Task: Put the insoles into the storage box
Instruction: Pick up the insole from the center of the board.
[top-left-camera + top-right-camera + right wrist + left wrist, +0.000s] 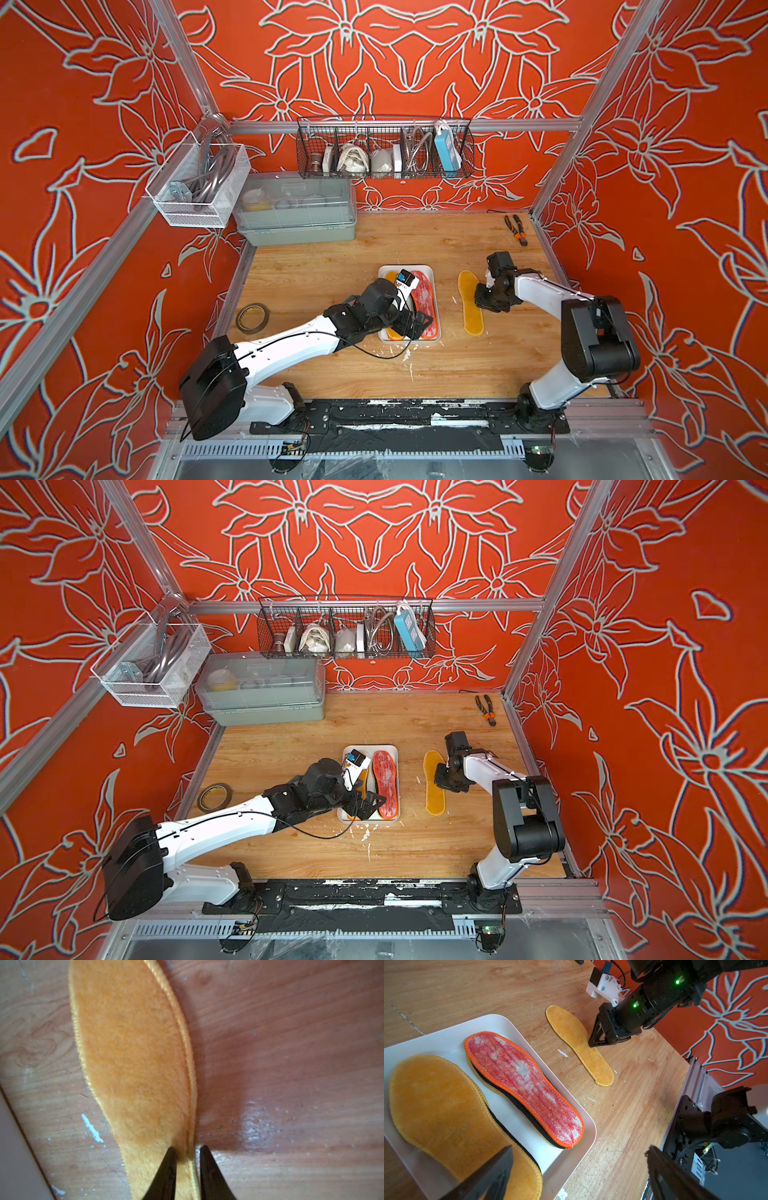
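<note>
Insoles (521,1084) mostly stowed in two piles in the storage box (446,1028), one amber insole (473,322) remaining on the table (332,257) beside it, rim pinched by the nearly closed right gripper (188,1153), left gripper (579,1148) wide open, empty.

Storage box (446,1036): one is sitting out there, folks.
Red-and-white insoles (525,1086): just one is showing its face.
Amber-yellow insoles (446,1109): three are showing, counting the loose amber insole (471,303) and a thin edge peeking from under the red-and-white one.
Black insoles (511,1104): two are peeking out, edges only.
Insoles altogether: six are making themselves seen; anything buried deeper is hiding from us.
Robot arms (282,353): two are reaching in.
Tape rolls (252,318): one is lying flat.
Pliers (516,230): one pair is resting.
Lidded grey-green containers (297,208): one is standing.
Hanging baskets (384,149): two are hanging, one black wire, one white mesh (199,183).
</note>
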Action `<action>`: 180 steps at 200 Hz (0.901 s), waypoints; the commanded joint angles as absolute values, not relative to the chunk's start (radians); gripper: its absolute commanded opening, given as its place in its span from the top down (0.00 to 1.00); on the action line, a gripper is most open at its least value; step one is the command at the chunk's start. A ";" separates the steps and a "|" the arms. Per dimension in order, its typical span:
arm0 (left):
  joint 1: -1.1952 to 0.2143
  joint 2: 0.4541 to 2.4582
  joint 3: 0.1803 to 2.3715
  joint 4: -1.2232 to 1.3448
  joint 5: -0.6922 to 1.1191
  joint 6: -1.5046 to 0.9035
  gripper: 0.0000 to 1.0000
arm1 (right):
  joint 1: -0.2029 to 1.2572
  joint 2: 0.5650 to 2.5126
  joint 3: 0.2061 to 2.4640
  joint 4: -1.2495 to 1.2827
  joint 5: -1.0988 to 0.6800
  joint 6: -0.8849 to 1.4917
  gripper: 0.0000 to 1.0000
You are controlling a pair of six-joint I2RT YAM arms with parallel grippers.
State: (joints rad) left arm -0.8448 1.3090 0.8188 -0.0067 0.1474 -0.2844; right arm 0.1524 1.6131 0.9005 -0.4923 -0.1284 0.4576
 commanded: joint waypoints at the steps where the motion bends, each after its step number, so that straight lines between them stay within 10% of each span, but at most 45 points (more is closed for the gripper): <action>1: -0.850 1.305 0.812 0.007 0.130 -0.276 0.01 | 0.156 1.625 0.882 -0.484 -0.107 0.462 0.82; 50: -0.850 1.294 0.799 0.008 0.109 -0.281 0.01 | 0.156 1.642 0.874 -0.462 -0.136 0.471 1.00; 180: -0.850 1.278 0.789 0.011 0.104 -0.271 0.01 | 0.052 1.475 0.782 -0.360 -0.461 0.520 1.00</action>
State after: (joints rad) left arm -0.8448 1.2995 0.7891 -0.0055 0.1097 -0.2844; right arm 0.0647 1.5047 0.8017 -0.3782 -0.3717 0.5053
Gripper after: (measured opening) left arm 0.993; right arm 0.045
